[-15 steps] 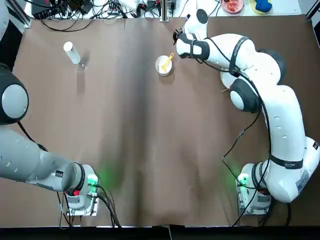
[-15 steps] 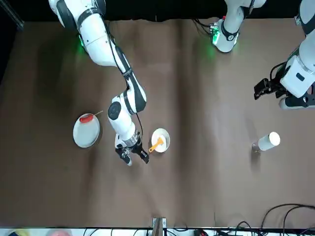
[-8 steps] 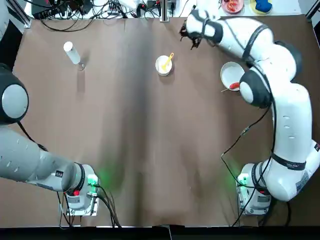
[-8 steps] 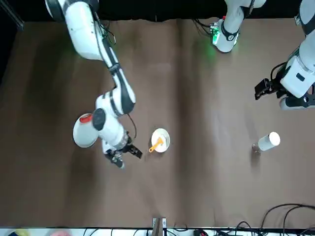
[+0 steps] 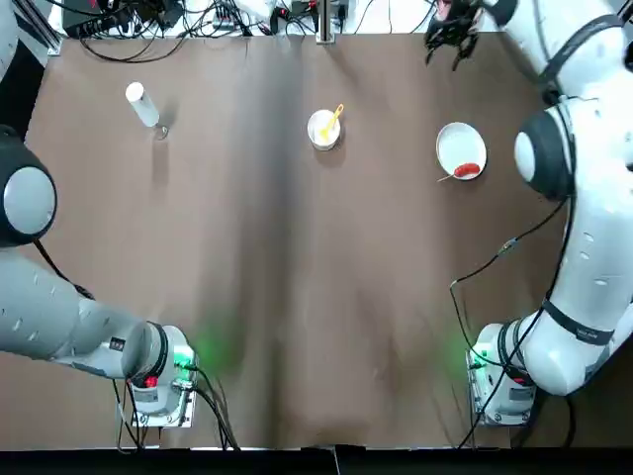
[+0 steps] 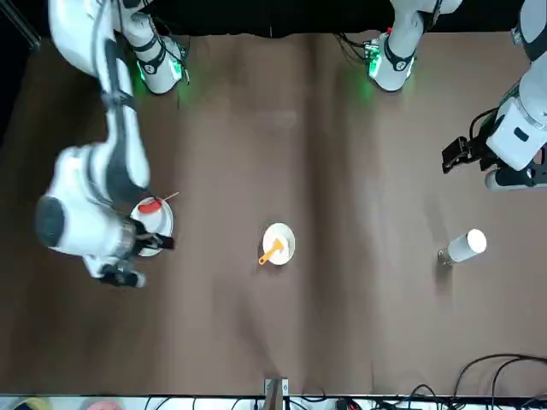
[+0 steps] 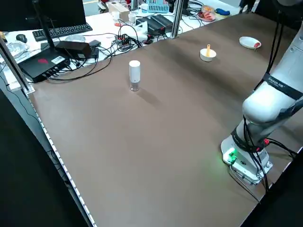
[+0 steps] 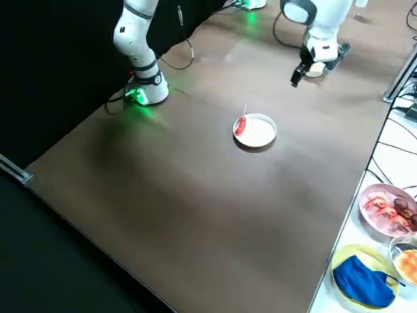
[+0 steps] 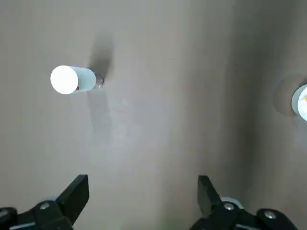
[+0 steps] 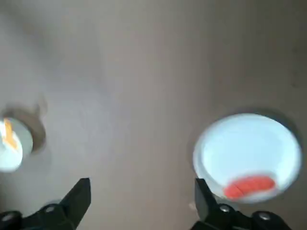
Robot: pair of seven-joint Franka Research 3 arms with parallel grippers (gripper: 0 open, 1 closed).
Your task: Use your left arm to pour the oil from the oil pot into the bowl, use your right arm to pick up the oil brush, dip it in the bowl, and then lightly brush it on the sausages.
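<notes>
oil pot (image 5: 141, 103): upright at the far left of the bench (image 5: 267, 297), well apart from everything else; nothing holds it.
bowl (image 5: 322, 130): far centre of the bench, with the oil brush (image 5: 332, 119) resting in it, handle leaning out over the rim.
sausages (image 5: 467, 170): one red piece on the near edge of the white plate (image 5: 457, 143), a thin stick poking off it; the plate sits to the right of the bowl, well apart.
left gripper (image 9: 141, 199): fingers spread wide, empty, hanging high over the bench, near the oil pot but not over it.
right gripper (image 10: 139, 201): fingers wide, holding nothing, up at the far right edge, beyond the plate.
risk 1: you'd likely tip the slim pot if the left fingers come in off-centre; it looks top-heavy.
risk 2: the brush leans loosely; a nudge on the handle could lever it out or slide the bowl.
risk 3: the right arm is at a long reach over the plate, so coming back low could clip the plate or the stick.
risk 4: I can't tell whether the bowl has oil in it; check before you skip the pour.
view gap: the right side view best shows the dishes of food (image 8: 389, 208) off the bench edge; the left side view shows the pot's clear lower body; the front view hides part of the plate behind the right arm; the right wrist view shows plate and bowl together.
</notes>
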